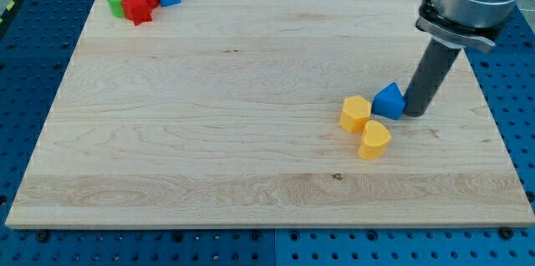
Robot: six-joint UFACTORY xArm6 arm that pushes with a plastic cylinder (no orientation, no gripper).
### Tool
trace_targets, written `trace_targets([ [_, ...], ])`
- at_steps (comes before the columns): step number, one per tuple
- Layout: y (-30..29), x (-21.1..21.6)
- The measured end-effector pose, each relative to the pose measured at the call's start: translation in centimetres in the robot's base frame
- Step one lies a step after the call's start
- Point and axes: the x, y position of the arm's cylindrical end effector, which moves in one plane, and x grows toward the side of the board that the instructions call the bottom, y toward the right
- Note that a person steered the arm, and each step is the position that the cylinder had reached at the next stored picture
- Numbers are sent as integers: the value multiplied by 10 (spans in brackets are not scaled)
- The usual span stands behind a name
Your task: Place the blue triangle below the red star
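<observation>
The blue triangle point(389, 101) is touched from the right by my tip point(414, 114), no pincer fitted; a long push left toward the far red star point(138, 8) is needed.

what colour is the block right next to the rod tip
Blue: the blue triangle, just left of my tip, seen in the camera view.
</observation>
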Motion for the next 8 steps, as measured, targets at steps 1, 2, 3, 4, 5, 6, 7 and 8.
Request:
trace_targets([
  [1, -16, -9],
  [2, -29, -13],
  [3, -40, -14],
  [4, -49, -15],
  [5, -62, -22],
  [6, -69, -20],
  [7, -79, -13],
  [8, -99, -10],
])
